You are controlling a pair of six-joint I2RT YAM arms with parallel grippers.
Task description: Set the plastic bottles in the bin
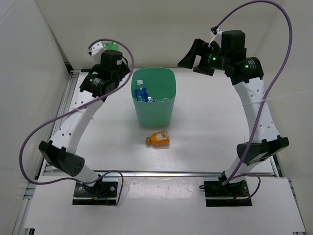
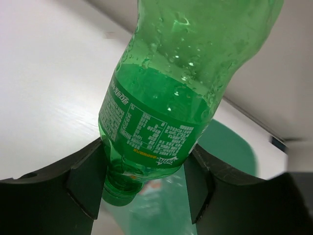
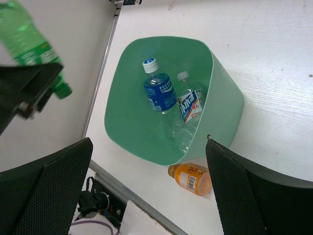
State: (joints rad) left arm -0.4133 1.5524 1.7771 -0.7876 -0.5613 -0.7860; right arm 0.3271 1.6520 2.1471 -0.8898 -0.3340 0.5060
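My left gripper (image 2: 144,171) is shut on the green bottle (image 2: 186,73), cap down, held in the air beyond the bin's far-left corner (image 1: 111,46); it also shows in the right wrist view (image 3: 29,44). The mint-green bin (image 1: 155,110) stands mid-table. Inside it lie the blue-labelled bottle (image 3: 159,90) and the white/red-labelled bottle (image 3: 190,104); something clear lies under them, too unclear to name. The squat orange bottle (image 1: 159,138) lies on its side on the table just in front of the bin, also seen in the right wrist view (image 3: 191,178). My right gripper (image 3: 146,196) is open and empty, high beyond the bin's far-right corner (image 1: 193,61).
White walls enclose the table on the left, back and right. A metal rail (image 1: 63,103) runs along the table's left edge and another (image 1: 161,173) along its near edge. Purple cables loop from both arms.
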